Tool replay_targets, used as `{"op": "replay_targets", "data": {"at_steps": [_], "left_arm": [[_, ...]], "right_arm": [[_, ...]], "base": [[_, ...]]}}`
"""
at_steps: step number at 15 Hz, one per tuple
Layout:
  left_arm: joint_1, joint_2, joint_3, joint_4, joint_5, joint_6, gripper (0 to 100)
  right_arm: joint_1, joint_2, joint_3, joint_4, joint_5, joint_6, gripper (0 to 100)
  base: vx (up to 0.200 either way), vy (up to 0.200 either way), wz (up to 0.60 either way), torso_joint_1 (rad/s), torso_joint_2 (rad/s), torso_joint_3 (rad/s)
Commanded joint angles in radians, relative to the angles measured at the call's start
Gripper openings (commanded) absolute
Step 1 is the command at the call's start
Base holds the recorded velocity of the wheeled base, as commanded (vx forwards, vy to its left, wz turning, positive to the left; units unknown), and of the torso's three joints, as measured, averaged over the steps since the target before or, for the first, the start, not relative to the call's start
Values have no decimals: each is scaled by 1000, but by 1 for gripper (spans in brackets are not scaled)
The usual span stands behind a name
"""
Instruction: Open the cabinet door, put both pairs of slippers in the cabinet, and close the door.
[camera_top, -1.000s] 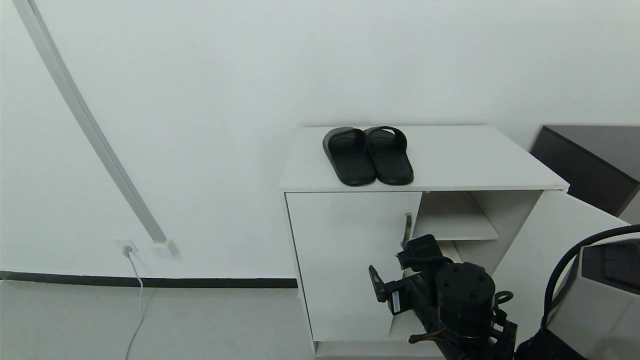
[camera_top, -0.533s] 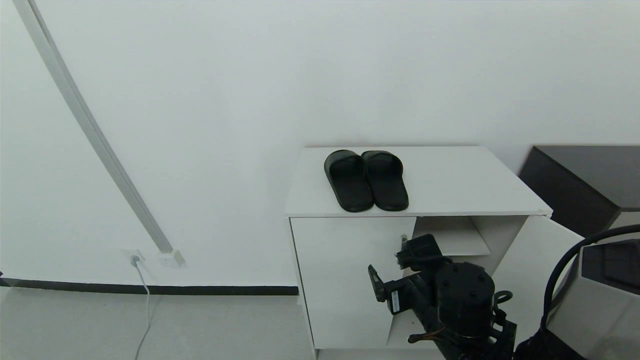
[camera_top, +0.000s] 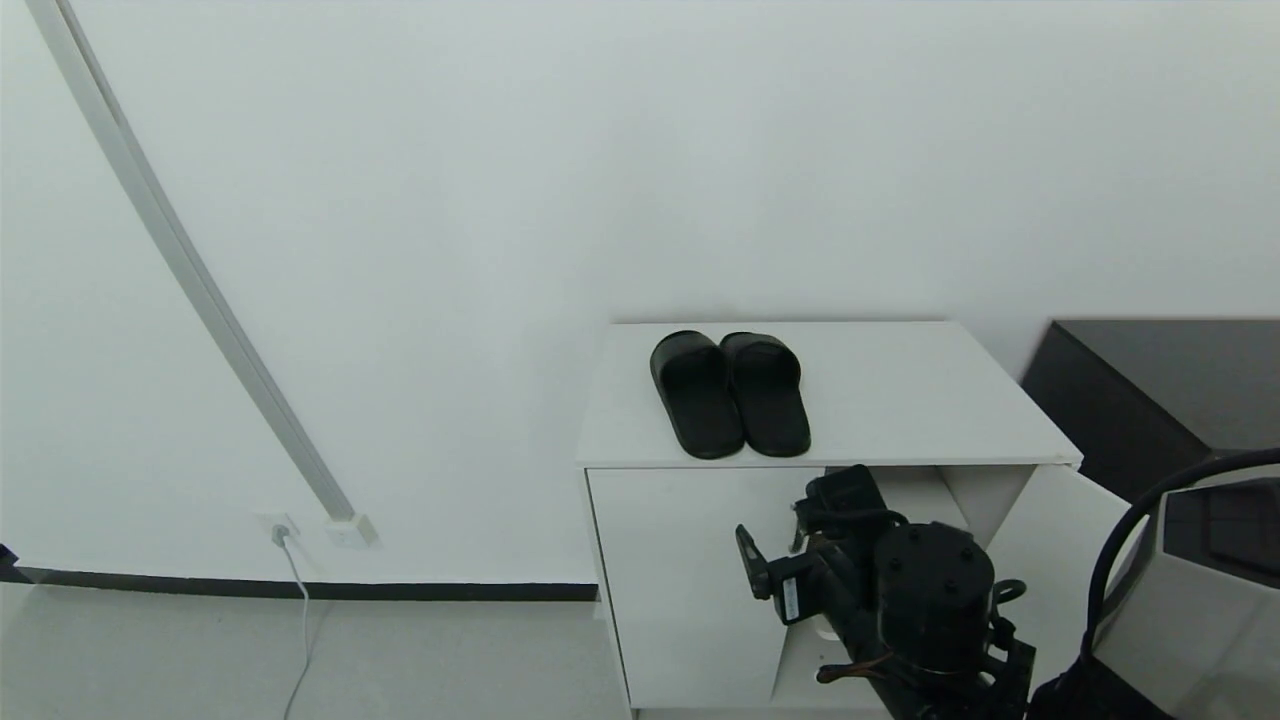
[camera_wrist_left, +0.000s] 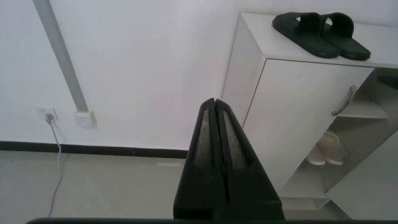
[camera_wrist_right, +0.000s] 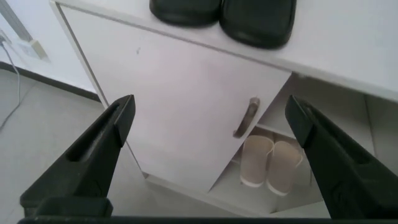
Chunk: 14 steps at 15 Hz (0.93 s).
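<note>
Hidden/cut off: in head view, cabinet (camera_top: 900, 400) opening at lower right mostly covered by right arm (camera_top: 930, 590); shelf behind it hard to make out. Cabinet base cut by bottom edge. Right door (camera_top: 1060, 540) swung open toward lower right, outer edge cut off. Beige slippers (camera_wrist_right: 270, 163) seen past handle (camera_wrist_right: 246, 117), upright side by side on a lower shelf inside.

Black slippers (camera_top: 730, 393) paired, touching, flat on cabinet top, centre-right of head view. Left door (camera_top: 680, 580) closed.

Left gripper (camera_wrist_left: 215, 124) with fingers pressed together, holding nothing, off from cabinet. Right gripper (camera_wrist_right: 211, 118) spread wide, nothing between fingers, facing left door and handle.

Versus earlier: whole head view shifted, cabinet now lower in frame, a camera move; black slippers on same spot of the top; right arm in same place in frame.

Room: bare floor (camera_top: 450, 660) at lower left; wall socket (camera_top: 280, 527) and slanting conduit strip (camera_top: 190, 270) far left; dark unit (camera_top: 1150, 390) close on right edge.
</note>
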Motion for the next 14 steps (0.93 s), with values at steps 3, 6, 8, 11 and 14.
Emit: {"op": "replay_targets", "data": {"at_steps": [3,6,8,11,14], "left_arm": [[1,1,0,0,0,1,0],[1,1,0,0,1,1,0],[1,1,0,0,1,1,0],[1,1,0,0,1,-1,0],[1,1,0,0,4,-2,0]], "right_arm": [[-24,1,-67,-31,27,-84,100],[-53,-29,-200,167,27,-71,100],[-50,-110,-398,518,27,41,100],[-32,-147,-525,761,13,140,100],[-32,-137,-527,762,-8,148,100]], "base": [[0,0,0,24,-52,-31],[0,0,0,0,0,0],[0,0,0,0,0,0],[0,0,0,0,0,0],[0,0,0,0,0,0]]}}
